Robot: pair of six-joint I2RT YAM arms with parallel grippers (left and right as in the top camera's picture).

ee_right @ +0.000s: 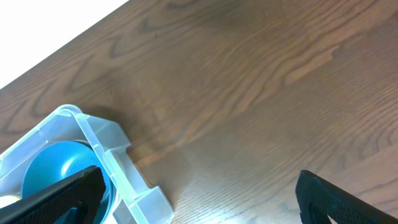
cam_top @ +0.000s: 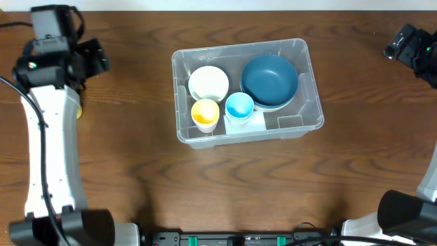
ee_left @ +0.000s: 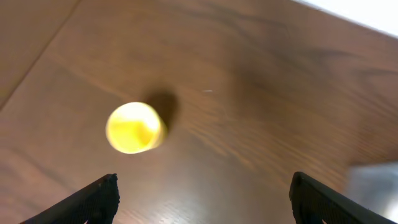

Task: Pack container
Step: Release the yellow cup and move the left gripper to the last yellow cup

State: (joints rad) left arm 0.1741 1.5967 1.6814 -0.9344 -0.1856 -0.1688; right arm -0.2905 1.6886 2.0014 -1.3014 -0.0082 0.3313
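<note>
The clear plastic container point(cam_top: 179, 96) sits mid-table. Inside it are a white bowl point(cam_top: 208, 83), a dark blue bowl point(cam_top: 270, 79), a yellow cup point(cam_top: 205, 113) and a light blue cup point(cam_top: 240, 107). A second yellow cup point(ee_left: 135, 127) stands upright on the bare wood at the far left, mostly hidden under my left arm in the overhead view. My left gripper point(ee_left: 203, 186) hangs open above the table, near that cup, with nothing between its fingers. At the far right rear my right gripper point(ee_right: 200, 177) stands open and empty, right of the container's corner point(ee_right: 106, 140).
The left arm point(cam_top: 51, 137) stretches along the table's left side. The right arm's base point(cam_top: 410, 212) is at the front right corner. Bare wood lies all round the container, and the table's far edge runs close behind both grippers.
</note>
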